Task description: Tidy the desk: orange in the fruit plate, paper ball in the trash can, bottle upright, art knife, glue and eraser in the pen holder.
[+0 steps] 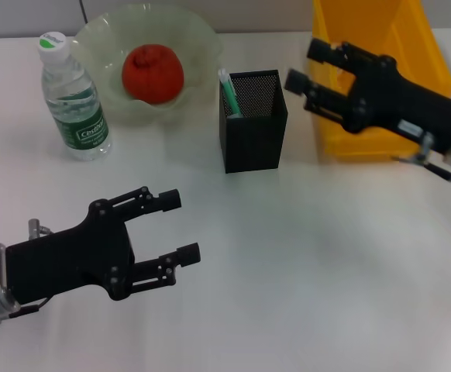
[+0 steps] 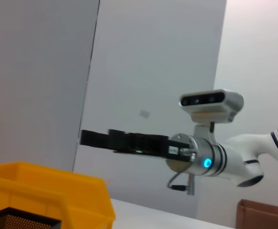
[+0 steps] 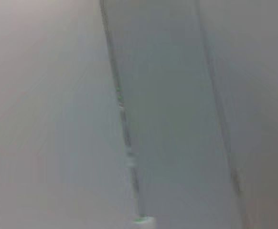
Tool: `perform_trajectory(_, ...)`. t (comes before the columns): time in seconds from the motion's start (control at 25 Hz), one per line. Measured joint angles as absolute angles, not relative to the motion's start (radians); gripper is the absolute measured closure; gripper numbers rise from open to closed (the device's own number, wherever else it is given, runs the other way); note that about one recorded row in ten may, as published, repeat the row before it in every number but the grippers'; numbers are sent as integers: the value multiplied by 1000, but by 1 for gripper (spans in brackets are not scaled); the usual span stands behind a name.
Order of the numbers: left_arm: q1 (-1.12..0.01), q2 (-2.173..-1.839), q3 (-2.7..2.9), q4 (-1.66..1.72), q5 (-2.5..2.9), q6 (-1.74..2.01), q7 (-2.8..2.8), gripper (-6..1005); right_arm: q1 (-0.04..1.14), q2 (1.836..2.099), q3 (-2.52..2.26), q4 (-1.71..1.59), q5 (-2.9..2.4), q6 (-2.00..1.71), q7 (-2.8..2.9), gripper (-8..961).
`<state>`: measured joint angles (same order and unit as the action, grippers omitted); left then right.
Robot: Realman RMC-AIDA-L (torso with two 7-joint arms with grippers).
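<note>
the left tool hangs low at the near left of the head view, its black body reaching forward and to the right from a silver wrist, its two fingers spread wide with nothing between them. the right tool is raised at the far right, pointing left and away, its fingers also parted and bare. in the left wrist view the right tool shows side-on, stretched level from a silver wrist with a blue light.
</note>
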<state>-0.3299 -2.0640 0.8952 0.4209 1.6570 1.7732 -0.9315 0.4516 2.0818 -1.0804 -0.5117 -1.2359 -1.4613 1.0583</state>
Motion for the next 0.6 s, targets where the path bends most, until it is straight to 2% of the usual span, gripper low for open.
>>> perform_trajectory(0.28,-326,-2053,891,434,1660,1778,-963,222,345,2080,-1089,-543,-1370,-1659,1054,289)
perform_trajectory(0.6,-335,-2057,899,443,1669,1778,-1003,221,347,2087,-1158,-517,-1495,-1678,1034,289)
